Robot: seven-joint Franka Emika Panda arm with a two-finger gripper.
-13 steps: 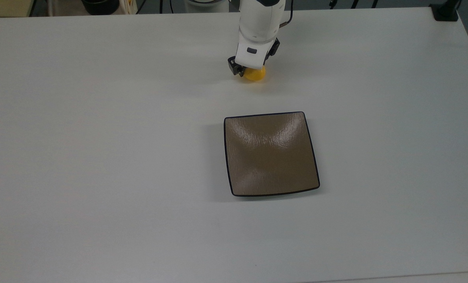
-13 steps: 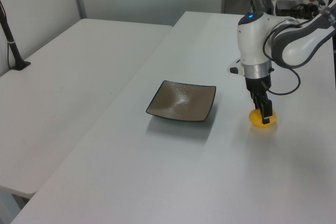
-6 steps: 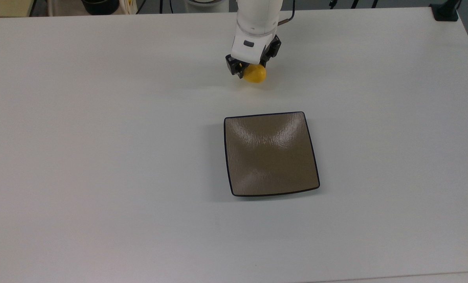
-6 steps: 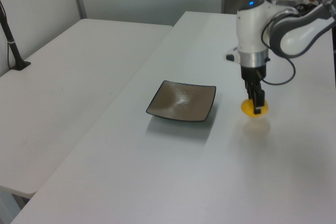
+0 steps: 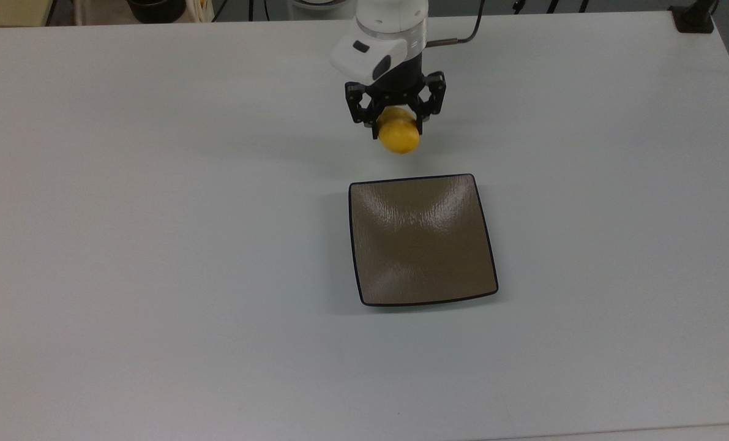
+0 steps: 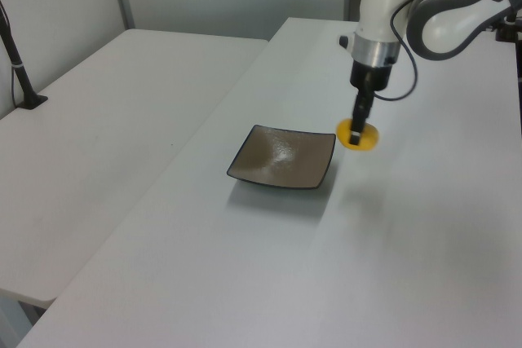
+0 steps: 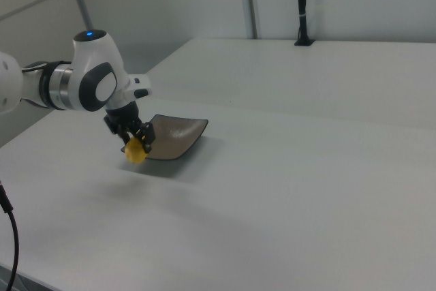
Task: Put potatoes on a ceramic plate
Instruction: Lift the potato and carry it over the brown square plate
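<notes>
Finding: the claw (image 5: 396, 122) is clenched on the yellow lemon (image 5: 398, 136), its two dark fingers pressing the upper part while the rounded lower end hangs free beneath them.

Change noted: a second ago the lemon sat on the white tabletop (image 5: 156, 245) with the claw lowered over it. It is now lifted clear. In the left view the lemon (image 6: 358, 136) hangs well above its own faint shadow on the tabletop, and in the right view the lemon (image 7: 135, 152) likewise rides above the surface. The wrist has also turned since then, so that both fingers are seen from above in the top view.

Position: the square brown ceramic plate (image 5: 423, 240) lies flat and bare, unmoved. In the top view the lemon is just short of the plate's upper rim, not yet over it. In the left view it appears level with the plate's right corner (image 6: 330, 138), though how far it stands off sideways is hard to judge from that angle.

Assessment: the pick-up looks complete and the carry has begun. What remains, in my judgement, is a short travel over the plate's dished centre, a descent, and a release low enough that the egg-shaped lemon does not roll off.
</notes>
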